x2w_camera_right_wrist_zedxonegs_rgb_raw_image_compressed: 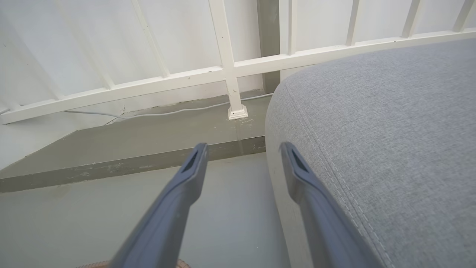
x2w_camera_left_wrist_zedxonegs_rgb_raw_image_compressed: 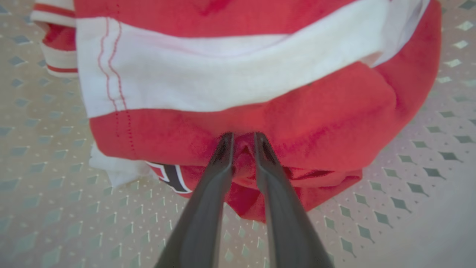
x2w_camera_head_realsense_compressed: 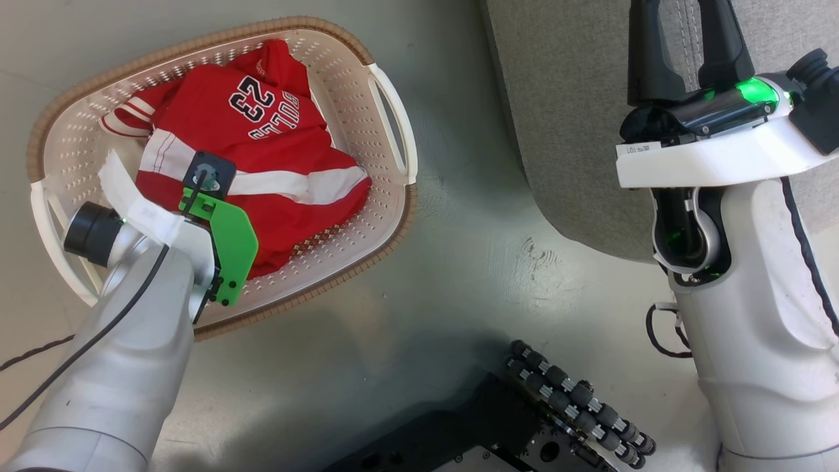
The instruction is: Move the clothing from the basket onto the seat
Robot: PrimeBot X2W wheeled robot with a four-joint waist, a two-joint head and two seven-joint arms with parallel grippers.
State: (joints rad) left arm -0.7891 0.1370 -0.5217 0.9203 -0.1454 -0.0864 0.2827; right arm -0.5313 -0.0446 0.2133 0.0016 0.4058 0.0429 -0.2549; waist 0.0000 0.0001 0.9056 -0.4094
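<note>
One grey seat takes the upper right of the head view, resting on the floor. To its left, apart from it, stands the basket with the clothing bunched inside. The left tool pinches a red fold of it. The right tool hangs parted and empty at the seat's edge.

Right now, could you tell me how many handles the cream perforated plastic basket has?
2: one handle on the cream perforated plastic basket's side facing the grey fabric seat, the other on the opposite side, beside the left forearm.
</note>
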